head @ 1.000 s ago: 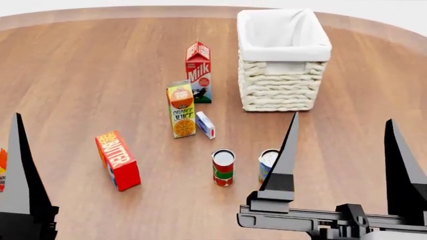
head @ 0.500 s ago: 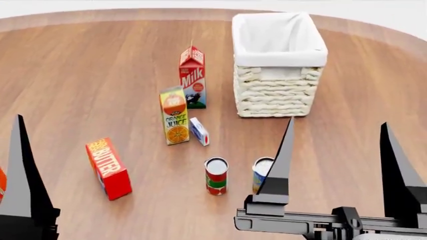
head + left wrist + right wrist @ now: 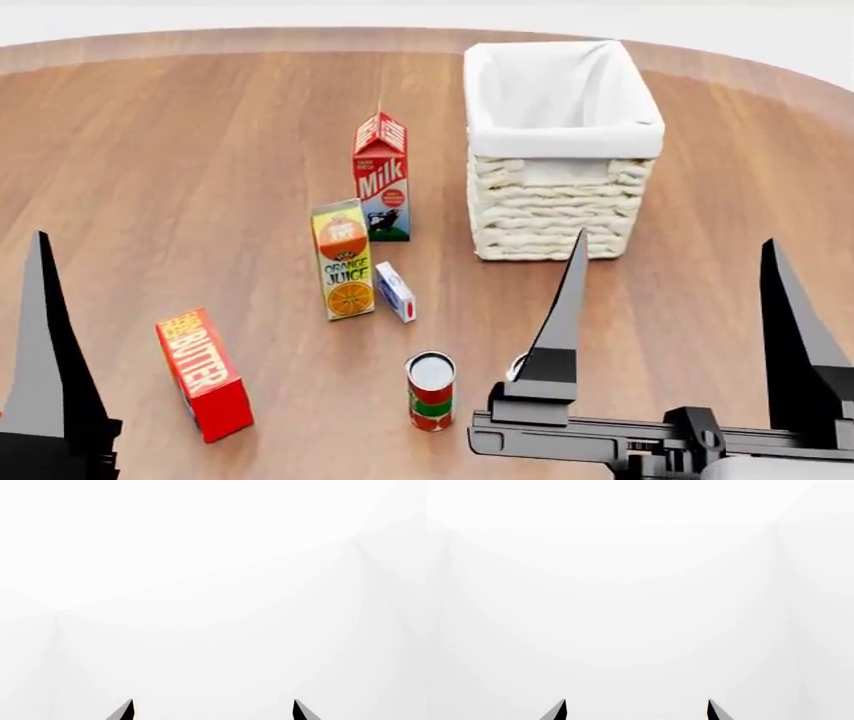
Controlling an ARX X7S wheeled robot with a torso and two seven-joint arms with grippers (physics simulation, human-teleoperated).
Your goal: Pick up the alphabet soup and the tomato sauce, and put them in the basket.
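The tomato sauce (image 3: pixel 430 391), a red can with a green band and a pale lid, stands upright on the wooden table near the front. The alphabet soup (image 3: pixel 513 370) stands just to its right; only a sliver shows behind my right gripper's left finger (image 3: pixel 563 320). The basket (image 3: pixel 554 215), cream wicker with white lining, stands at the back right and looks empty. My right gripper (image 3: pixel 636 702) is open and empty, raised in front of the cans. My left gripper (image 3: pixel 213 702) is open and empty; one finger (image 3: pixel 47 340) shows at the head view's left edge. Both wrist views show only white.
A milk carton (image 3: pixel 382 175), an orange juice carton (image 3: pixel 342 258) and a small blue-and-white box (image 3: pixel 395 291) stand left of the basket. A red butter box (image 3: pixel 203 372) stands at the front left. The table's curved far edge (image 3: pixel 267 38) runs behind.
The head view has shifted: everything on the table sits lower and slightly left in it. The alphabet soup has slid almost fully behind my right finger. Both grippers stay open.
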